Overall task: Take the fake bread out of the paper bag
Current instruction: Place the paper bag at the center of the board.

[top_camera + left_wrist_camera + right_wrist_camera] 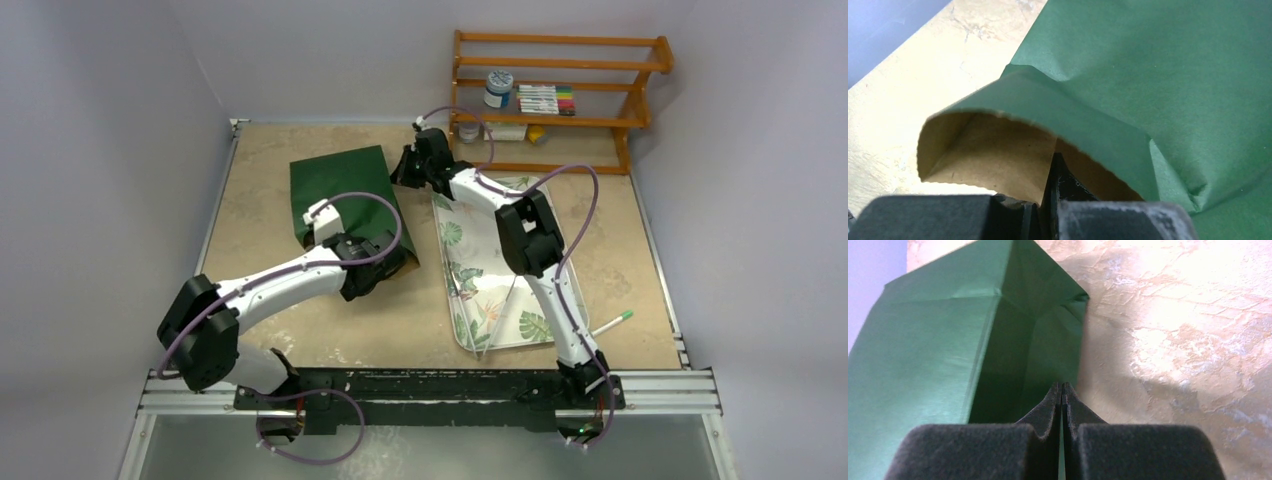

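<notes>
I am looking down on the paper bag (340, 185), which is lying flat on the counter (620, 250) at about 11 o'clock from its middle, with the green outside facing up.

The left end effector (385, 265) is sitting at the bag's 5 o'clock corner, right at the mouth. Through the left wrist camera I am seeing its fingers (1073, 192) pressed together and the lip of the bag (1148, 75) appearing to run down between them. It looks pinched there, and the mouth is gaping at 10 o'clock of the tips and showing brown kraft lining.

The right end effector (405, 168) is reaching to the bag's 2 o'clock corner. In its own view the fingers (1048, 407) are squeezed tight, their tips meeting the dark folded side of the bag (923, 355). I cannot tell whether any paper is caught between them.

The fake bread is not showing in any view, so I cannot tell where it is lying.

A leaf-patterned tray (465, 250) is lying just beside the bag at its 3 o'clock. A wooden shelf (560, 120) is standing at 1 o'clock of the counter, and a pen (612, 322) is lying at 4 o'clock.
</notes>
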Motion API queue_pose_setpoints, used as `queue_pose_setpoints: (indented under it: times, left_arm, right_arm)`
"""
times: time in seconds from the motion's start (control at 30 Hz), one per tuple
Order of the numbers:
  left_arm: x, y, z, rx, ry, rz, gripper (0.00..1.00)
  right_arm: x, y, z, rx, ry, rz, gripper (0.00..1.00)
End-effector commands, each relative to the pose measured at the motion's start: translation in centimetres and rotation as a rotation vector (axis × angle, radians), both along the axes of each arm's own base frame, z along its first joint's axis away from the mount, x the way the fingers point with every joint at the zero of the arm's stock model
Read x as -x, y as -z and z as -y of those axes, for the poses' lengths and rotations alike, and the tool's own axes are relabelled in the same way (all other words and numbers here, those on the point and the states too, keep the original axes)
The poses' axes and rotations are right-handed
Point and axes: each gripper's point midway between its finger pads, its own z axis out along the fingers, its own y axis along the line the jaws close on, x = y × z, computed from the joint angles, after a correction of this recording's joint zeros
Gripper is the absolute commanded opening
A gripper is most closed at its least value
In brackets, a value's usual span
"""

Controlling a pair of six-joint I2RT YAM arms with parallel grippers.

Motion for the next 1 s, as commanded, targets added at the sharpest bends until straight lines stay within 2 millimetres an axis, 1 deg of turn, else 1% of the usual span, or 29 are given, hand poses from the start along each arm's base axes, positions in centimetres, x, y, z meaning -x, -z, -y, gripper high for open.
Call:
queue_pose_setpoints:
  times: [0.0,0.1,0.17,0.23,0.3,0.37,0.5,0.53,0.57,0.73,0.77,0.87,0.97]
  left_arm:
    - [0.3,1.9,1.3,0.054,0.005,-0.010,0.00]
    - [0.6,2.7,2.1,0.071,0.025,-0.031,0.00]
    - [1.1,3.8,3.3,0.111,0.052,-0.063,0.00]
    - [1.5,4.5,4.5,0.149,0.075,-0.077,0.08]
    - [1.7,4.4,5.6,0.166,0.102,-0.071,0.16]
    - [1.7,3.6,6.6,0.166,0.124,-0.060,0.25]
    - [1.6,1.3,8.2,0.176,0.163,-0.030,0.27]
    - [1.6,0.9,8.6,0.186,0.170,-0.022,0.31]
    - [1.6,0.4,8.9,0.196,0.176,-0.015,0.32]
    - [1.7,-2.3,10.6,0.250,0.203,0.038,0.32]
    - [1.8,-2.9,11.0,0.264,0.212,0.052,0.32]
    - [2.2,-4.8,12.1,0.305,0.241,0.084,0.32]
    - [3.3,-5.8,13.2,0.336,0.280,0.094,0.32]
  right_arm:
    - [-1.1,-2.6,-1.2,-0.066,-0.047,0.063,0.00]
    - [-1.7,-2.9,-1.3,-0.077,-0.058,0.082,0.00]
    - [-2.3,-3.4,-1.4,-0.065,-0.061,0.105,0.00]
    - [-3.0,-3.5,-1.2,-0.056,-0.059,0.119,0.00]
    - [-3.5,-3.9,-0.9,-0.052,-0.050,0.136,0.00]
    - [-4.0,-4.6,-0.4,-0.055,-0.039,0.159,0.00]
    - [-4.5,-5.8,0.3,-0.032,-0.025,0.206,0.01]
    - [-4.5,-6.1,0.4,-0.029,-0.025,0.217,0.02]
    - [-4.5,-6.3,0.4,-0.027,-0.028,0.222,0.03]
    - [-4.2,-6.9,0.7,-0.013,-0.044,0.236,0.06]
    - [-4.0,-6.8,0.8,-0.010,-0.050,0.230,0.07]
    - [-3.6,-5.9,0.9,0.007,-0.056,0.200,0.07]
    - [-3.1,-5.4,1.2,0.012,-0.054,0.190,0.08]
